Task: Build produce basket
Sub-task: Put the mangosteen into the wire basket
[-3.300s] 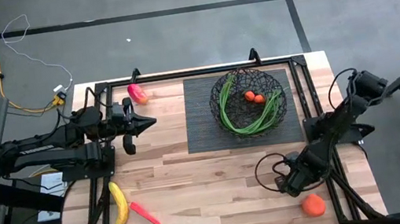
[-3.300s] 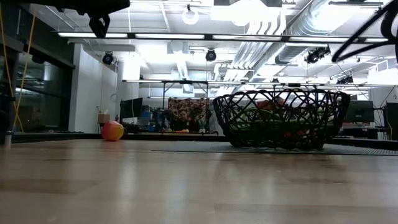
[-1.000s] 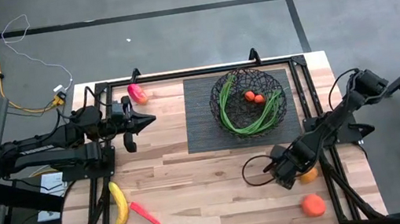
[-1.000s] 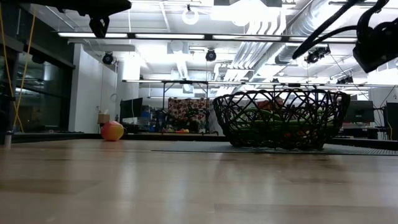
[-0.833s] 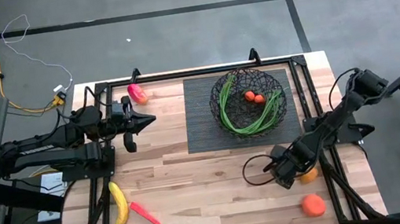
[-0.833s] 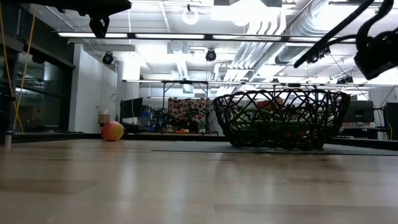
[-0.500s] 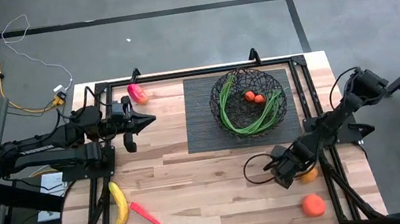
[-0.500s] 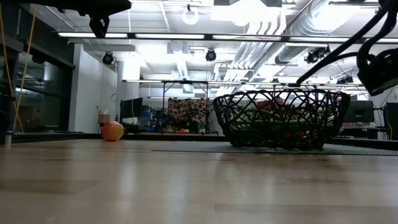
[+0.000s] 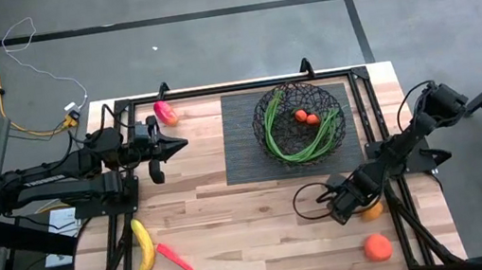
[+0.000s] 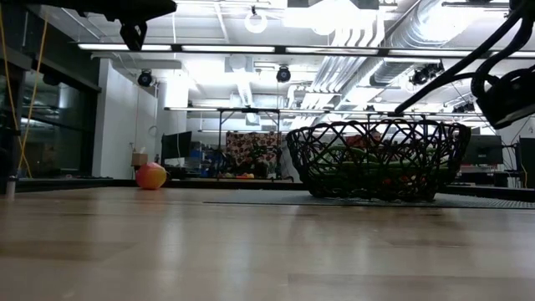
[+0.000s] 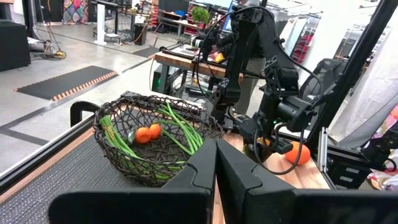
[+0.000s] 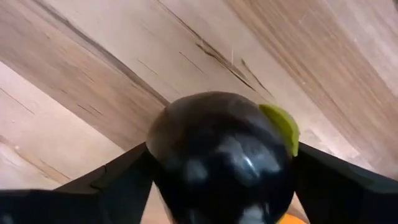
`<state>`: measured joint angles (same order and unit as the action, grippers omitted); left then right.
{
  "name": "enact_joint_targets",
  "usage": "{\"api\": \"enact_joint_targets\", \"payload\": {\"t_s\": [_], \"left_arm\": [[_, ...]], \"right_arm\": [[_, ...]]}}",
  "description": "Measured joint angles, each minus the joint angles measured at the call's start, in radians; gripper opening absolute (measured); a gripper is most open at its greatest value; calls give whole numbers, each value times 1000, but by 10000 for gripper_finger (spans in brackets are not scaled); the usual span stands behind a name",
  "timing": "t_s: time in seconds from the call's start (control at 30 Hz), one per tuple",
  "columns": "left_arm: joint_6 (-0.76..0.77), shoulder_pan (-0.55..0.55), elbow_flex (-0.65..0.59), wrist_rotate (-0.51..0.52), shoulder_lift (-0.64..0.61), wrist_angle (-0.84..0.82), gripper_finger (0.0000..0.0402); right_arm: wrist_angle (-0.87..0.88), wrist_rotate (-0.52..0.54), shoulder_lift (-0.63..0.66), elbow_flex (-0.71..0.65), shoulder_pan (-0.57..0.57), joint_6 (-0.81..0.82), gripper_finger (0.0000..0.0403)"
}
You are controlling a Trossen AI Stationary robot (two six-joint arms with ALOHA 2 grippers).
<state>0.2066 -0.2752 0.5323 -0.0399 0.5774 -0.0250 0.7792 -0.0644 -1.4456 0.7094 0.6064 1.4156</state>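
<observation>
Dark round fruit (image 12: 221,158) sits between the right pincer's (image 9: 336,209) two fingers (image 12: 118,183).

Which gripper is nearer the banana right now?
Left. The left gripper hovers above the table's left half; the banana lies at the near-left edge; the right gripper is across the table.

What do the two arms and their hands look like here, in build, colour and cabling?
Both arms are dark, jointed and slim. The left hand tapers to a narrow black point, and its fingers are broad, matte black wedges. A thin black cable loops beside the right hand, whose fingers are flat and black.
</observation>
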Motion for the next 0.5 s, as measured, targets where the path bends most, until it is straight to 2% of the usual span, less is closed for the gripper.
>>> {"api": "enact_joint_targets", "payload": {"t_s": [0.17, 0.37, 0.5], "left_arm": [[0, 0, 0, 0, 0, 0, 0], [2, 0, 0, -2, 0, 4, 0], [4, 0, 0, -31, 0, 42, 0]], "right_arm": [[31, -3, 0, 14, 0, -10, 266], [113, 89, 85, 113, 13, -130, 275], [33, 92, 179, 156, -12, -265, 276]]}}
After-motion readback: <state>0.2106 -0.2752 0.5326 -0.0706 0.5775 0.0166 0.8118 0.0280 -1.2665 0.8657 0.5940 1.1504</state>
